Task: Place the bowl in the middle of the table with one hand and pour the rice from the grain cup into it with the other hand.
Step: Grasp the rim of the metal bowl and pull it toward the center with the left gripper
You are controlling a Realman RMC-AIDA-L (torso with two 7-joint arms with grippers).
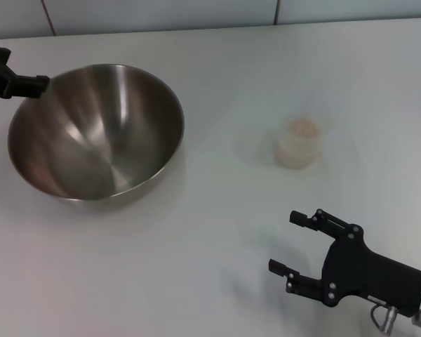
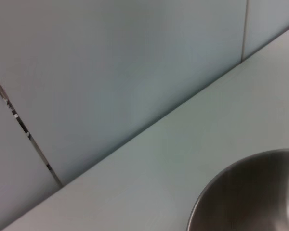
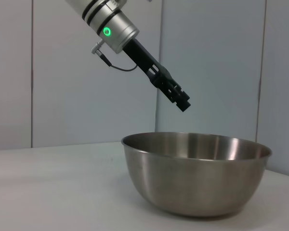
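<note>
The steel bowl (image 1: 98, 133) stands empty on the left part of the white table (image 1: 217, 70); it also shows in the left wrist view (image 2: 250, 197) and the right wrist view (image 3: 197, 183). My left gripper (image 1: 36, 85) hovers at the bowl's far left rim; the right wrist view shows this gripper (image 3: 182, 102) a little above the rim, not touching it. The clear grain cup (image 1: 297, 146) stands upright to the right of the middle, with rice (image 1: 303, 128) inside. My right gripper (image 1: 282, 241) is open near the front right, well short of the cup, holding nothing.
A tiled wall (image 1: 161, 14) runs along the table's far edge. Bare tabletop lies between the bowl and the cup.
</note>
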